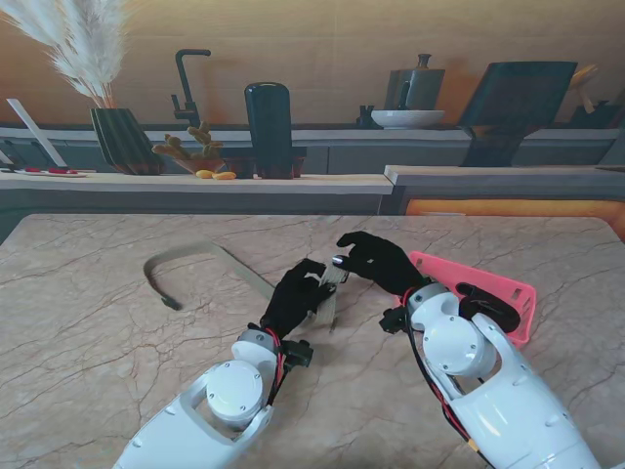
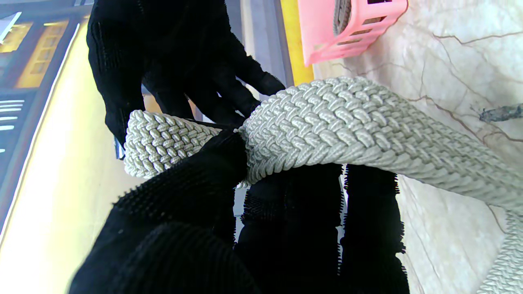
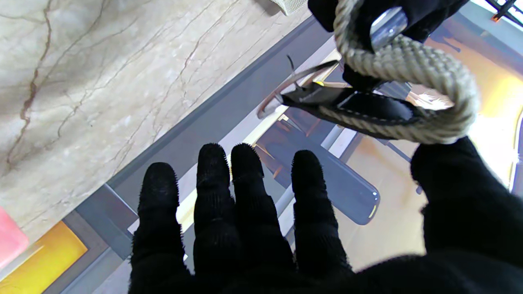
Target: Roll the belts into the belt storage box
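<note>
Both arms come up from the near corners and meet mid-table (image 1: 88, 322).

Left hand (image 1: 296, 298): reaches toward 1 o'clock, wrist low, fingers curled. Left wrist view shows the thumb (image 2: 212, 163) pressed onto the woven beige belt (image 2: 327, 122) with the other fingers under it, so it is closed on the belt.

Right hand (image 1: 376, 259): reaches toward 10 o'clock, palm turned sideways. In the right wrist view four fingers (image 3: 241, 196) are extended and close together, touching nothing; the thumb sits right against the folded belt end near the metal buckle (image 3: 386, 24). Can't tell whether it is really pinching the belt.

Belt: buckle end raised off the table between the two hands, just at 2 o'clock of the left hand. The rest trails flat on the table toward 10 o'clock from the left hand, then hooks back in a loop with its dark tip at roughly 9 o'clock, well apart from both hands.

Pink belt storage box (image 1: 488, 293): on the table at 3 o'clock of the right hand, just beside that wrist. A dark coiled item sits inside, detail unclear.
</note>
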You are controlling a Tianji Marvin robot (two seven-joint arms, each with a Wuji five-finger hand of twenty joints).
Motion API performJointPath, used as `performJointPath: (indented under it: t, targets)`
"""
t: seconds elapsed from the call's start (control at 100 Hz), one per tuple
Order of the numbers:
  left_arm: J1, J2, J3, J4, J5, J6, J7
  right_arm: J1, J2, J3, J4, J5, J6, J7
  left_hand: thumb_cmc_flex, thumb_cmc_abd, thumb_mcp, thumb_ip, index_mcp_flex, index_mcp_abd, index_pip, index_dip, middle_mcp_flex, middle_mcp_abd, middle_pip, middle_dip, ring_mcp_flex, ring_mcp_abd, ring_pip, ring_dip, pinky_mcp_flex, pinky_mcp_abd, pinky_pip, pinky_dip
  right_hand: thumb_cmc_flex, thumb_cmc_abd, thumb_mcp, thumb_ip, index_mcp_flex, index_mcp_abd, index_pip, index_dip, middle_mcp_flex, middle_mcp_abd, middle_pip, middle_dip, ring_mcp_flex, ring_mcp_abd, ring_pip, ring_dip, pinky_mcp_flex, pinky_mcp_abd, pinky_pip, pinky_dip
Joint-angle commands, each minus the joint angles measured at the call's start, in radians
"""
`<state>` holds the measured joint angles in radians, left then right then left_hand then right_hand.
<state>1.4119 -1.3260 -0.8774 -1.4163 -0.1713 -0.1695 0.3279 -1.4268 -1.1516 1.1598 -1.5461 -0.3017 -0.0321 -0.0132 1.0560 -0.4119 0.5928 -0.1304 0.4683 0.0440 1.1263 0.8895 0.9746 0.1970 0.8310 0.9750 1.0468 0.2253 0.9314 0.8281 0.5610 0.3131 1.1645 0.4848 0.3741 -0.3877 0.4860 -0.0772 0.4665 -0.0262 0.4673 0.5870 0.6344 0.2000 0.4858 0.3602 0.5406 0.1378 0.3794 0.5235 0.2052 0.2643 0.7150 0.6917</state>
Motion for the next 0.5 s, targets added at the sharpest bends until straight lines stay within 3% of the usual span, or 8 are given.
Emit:
performJointPath:
  t: [0.0,0.21,0.26,0.38,0.49]
  targets:
    - [0.011,-0.001,-0.003,-0.017,-0.010,0.004,-0.004,-0.010,0.001,0.002,0.008,-0.013,-0.027,-0.014,0.081,0.134,0.060,0.087,0.082,-0.117,0.064,0.042,0.030,-0.055,0.022,0.034,0.005,0.005,0.028,0.026,-0.007,0.017,0.025,0.022,-0.048,0.045,-0.003,0.024,-0.034,-0.035,-0.005,0.010,-0.014,-0.032,-0.008,0.006,0.031,-0.036,-0.007,0.021,0.015,-0.033,-0.005,0.030]
    - [0.016,-0.005,-0.005,-0.023,-0.018,0.008,0.011,-0.010,-0.013,-0.008,0.039,-0.091,-0.095,-0.129,0.086,0.135,0.053,0.087,0.074,-0.109,0.056,0.045,0.024,-0.055,0.017,0.040,-0.004,0.004,0.019,0.025,-0.013,0.016,0.019,0.026,-0.062,0.084,-0.038,0.018,-0.045,-0.023,0.026,0.009,-0.006,-0.049,0.037,0.022,0.056,-0.049,0.038,0.056,0.042,-0.036,0.012,0.060]
    - [0.015,-0.006,-0.005,-0.023,-0.015,0.010,0.017,-0.008,-0.014,-0.010,0.051,-0.115,-0.130,-0.151,0.086,0.137,0.051,0.087,0.074,-0.109,0.055,0.046,0.022,-0.056,0.016,0.040,-0.005,0.004,0.018,0.025,-0.015,0.016,0.017,0.026,-0.079,0.064,-0.042,0.016,-0.048,-0.022,0.028,0.008,-0.009,-0.056,0.039,0.022,0.057,-0.054,0.043,0.059,0.041,-0.038,0.013,0.061]
    - [0.016,-0.008,-0.007,-0.023,-0.008,0.014,0.029,0.000,-0.010,-0.016,0.088,-0.205,-0.238,-0.204,0.089,0.138,0.045,0.086,0.068,-0.110,0.051,0.051,0.020,-0.057,0.014,0.042,-0.009,0.004,0.014,0.023,-0.017,0.013,0.015,0.026,-0.161,-0.034,0.077,0.007,-0.066,-0.024,0.055,-0.009,-0.024,-0.077,0.048,0.008,0.060,-0.075,0.044,0.050,0.053,-0.044,0.015,0.055]
    - [0.014,-0.010,-0.008,-0.021,0.002,0.016,0.039,0.006,-0.002,-0.022,0.107,-0.285,-0.314,-0.238,0.092,0.141,0.040,0.086,0.066,-0.108,0.049,0.055,0.016,-0.056,0.013,0.042,-0.011,0.002,0.013,0.022,-0.020,0.013,0.014,0.027,-0.147,-0.100,0.103,0.007,-0.052,-0.025,0.068,-0.010,-0.015,-0.086,0.051,0.007,0.083,-0.081,0.048,0.049,0.072,-0.049,0.023,0.054]
